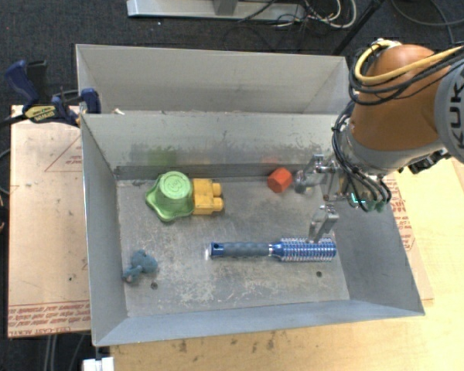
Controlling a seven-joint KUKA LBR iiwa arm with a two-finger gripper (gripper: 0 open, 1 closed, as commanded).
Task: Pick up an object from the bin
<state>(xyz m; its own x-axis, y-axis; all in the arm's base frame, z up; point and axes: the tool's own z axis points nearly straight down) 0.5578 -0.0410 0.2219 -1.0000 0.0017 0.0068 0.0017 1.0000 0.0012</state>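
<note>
**Gripper over brush head, right side of bin**

Gripper (pixel 322 226) hung just above the bristled head of a blue hairbrush (pixel 251 250). The brush lay flat, near-right on the bin (pixel 216 141) floor, handle pointing left. Jaw state: could not tell. Orange block (pixel 279 180) sat by the far wall. Green cup (pixel 171 195) touched yellow block (pixel 207 197), far left.

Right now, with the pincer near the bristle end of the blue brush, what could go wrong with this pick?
1. The pincer seems to sit by the bristle head of the blue brush, far from the handle's end. Gripped there, the long brush may tip or slip out.
2. The arm is close to the bin's sloping right wall, so a descent could scrape it.
3. The small orange block lies nearby and might get nudged.
</note>
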